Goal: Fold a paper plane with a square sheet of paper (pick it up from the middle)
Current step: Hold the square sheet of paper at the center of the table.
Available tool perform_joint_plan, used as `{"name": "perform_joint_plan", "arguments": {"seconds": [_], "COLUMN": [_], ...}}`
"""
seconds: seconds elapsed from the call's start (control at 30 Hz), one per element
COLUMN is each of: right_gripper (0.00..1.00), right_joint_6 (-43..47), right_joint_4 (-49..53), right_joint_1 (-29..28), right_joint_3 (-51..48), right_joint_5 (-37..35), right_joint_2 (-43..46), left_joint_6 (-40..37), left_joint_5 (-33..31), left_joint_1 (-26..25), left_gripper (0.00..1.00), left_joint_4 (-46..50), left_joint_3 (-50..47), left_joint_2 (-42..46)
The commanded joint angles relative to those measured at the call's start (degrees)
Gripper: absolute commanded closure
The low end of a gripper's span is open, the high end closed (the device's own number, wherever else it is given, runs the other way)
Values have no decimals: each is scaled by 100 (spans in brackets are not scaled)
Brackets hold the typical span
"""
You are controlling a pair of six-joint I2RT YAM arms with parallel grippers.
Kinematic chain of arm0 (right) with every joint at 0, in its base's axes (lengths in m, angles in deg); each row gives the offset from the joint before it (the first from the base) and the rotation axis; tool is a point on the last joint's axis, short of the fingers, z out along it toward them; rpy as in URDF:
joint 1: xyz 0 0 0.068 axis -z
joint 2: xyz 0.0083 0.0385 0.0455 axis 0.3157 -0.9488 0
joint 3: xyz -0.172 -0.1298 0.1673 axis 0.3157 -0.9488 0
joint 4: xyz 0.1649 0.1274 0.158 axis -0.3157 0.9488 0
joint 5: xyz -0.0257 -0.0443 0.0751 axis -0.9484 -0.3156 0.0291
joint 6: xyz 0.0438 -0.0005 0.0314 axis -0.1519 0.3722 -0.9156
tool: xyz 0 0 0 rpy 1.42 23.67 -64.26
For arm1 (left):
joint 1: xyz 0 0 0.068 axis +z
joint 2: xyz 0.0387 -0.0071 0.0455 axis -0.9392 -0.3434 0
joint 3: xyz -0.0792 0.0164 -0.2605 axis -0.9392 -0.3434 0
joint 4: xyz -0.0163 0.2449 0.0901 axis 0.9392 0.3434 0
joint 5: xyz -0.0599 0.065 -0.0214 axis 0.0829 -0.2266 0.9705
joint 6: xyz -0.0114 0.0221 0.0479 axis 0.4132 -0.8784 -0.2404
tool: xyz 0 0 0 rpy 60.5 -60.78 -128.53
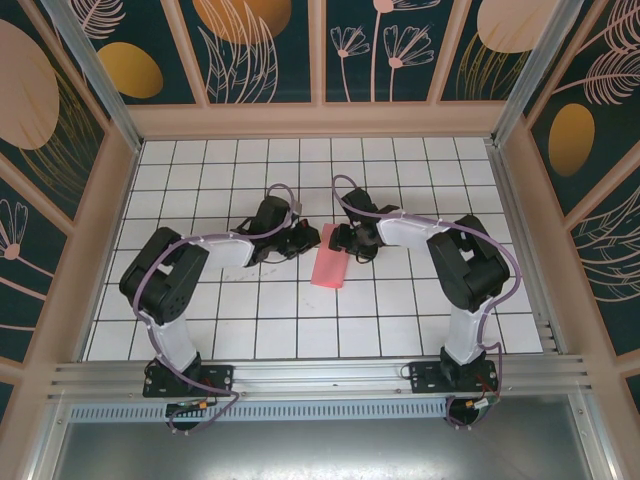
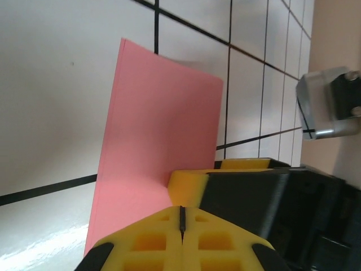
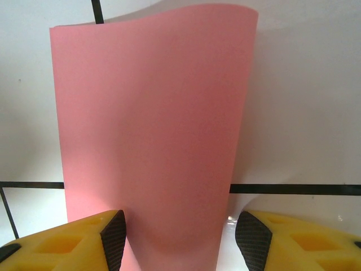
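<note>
The square sheet of paper (image 1: 329, 265) lies on the white grid table (image 1: 260, 310), folded into a narrow salmon-pink strip between the two arms. My left gripper (image 1: 305, 240) is at the strip's upper left end. In the left wrist view its yellow fingers (image 2: 181, 212) are shut, with the paper (image 2: 158, 124) stretching away beyond them; no paper shows in the slit. My right gripper (image 1: 340, 240) stands open at the same end. In the right wrist view the curved paper (image 3: 152, 130) runs between its fingers (image 3: 180, 240). One right-gripper finger (image 2: 189, 186) sits close beside my left fingertips.
Wooden walls with dark floral panels close in the table on three sides. An aluminium rail (image 1: 320, 375) runs along the near edge by the arm bases. A silver and black part of the right arm (image 2: 327, 110) hangs close to my left gripper.
</note>
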Motion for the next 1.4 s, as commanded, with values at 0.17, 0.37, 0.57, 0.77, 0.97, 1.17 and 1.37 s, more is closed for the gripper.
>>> {"name": "perform_joint_plan", "arguments": {"seconds": [0.17, 0.37, 0.57, 0.77, 0.97, 1.17, 1.37], "right_gripper": [39, 39, 39, 39, 39, 37, 30], "right_joint_6": [15, 5, 5, 5, -20, -38, -44], "right_joint_4": [394, 363, 362, 340, 376, 369, 229], "right_joint_1": [43, 47, 40, 27, 14, 18, 93], "right_joint_3": [-380, -381, -349, -370, -338, -98, 83], "right_joint_5": [-340, -298, -290, -271, -285, -225, -289], "right_joint_2": [-541, -552, -568, -591, -540, -290, 561], "left_joint_6": [-152, -405, -543, -600, -580, -615, -614], "left_joint_5": [323, 197, -119, -38, -155, -265, -205], "left_joint_1": [-48, -135, -158, -174, -183, -182, -191], "left_gripper": [100, 100, 100, 100, 100, 100, 100], "left_joint_4": [-6, 470, 868, 837, 884, 893, 818], "left_joint_3": [254, 547, 641, 685, 594, 447, 443], "left_joint_2": [-423, -642, -711, -869, -1026, -995, -1036]}}
